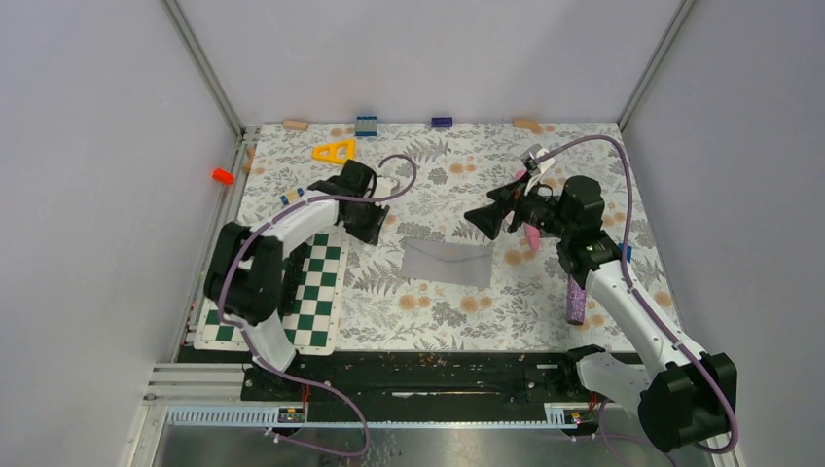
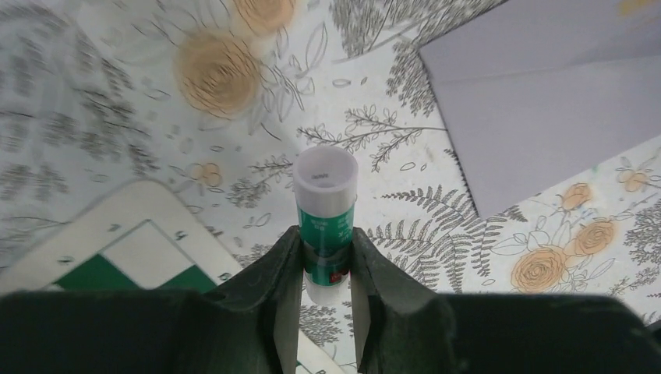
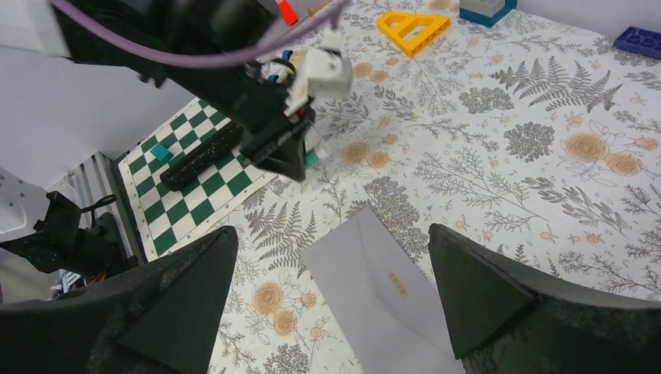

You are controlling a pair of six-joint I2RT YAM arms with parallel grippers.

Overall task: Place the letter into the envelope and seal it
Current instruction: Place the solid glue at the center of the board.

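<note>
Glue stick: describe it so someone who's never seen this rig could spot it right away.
On the floral-print table, look left of the grey envelope, at the far corner of the green-and-white checkerboard, where the left gripper sits. The glue stick is the small cylinder clamped between its fingers. Its white cap and green label set it apart from the flat things beside it.

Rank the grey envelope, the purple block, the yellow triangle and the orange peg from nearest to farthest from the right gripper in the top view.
1. grey envelope, mid-table, just beside the right gripper
2. purple block, far edge
3. yellow triangle, far left
4. orange peg, by the left wall
</note>
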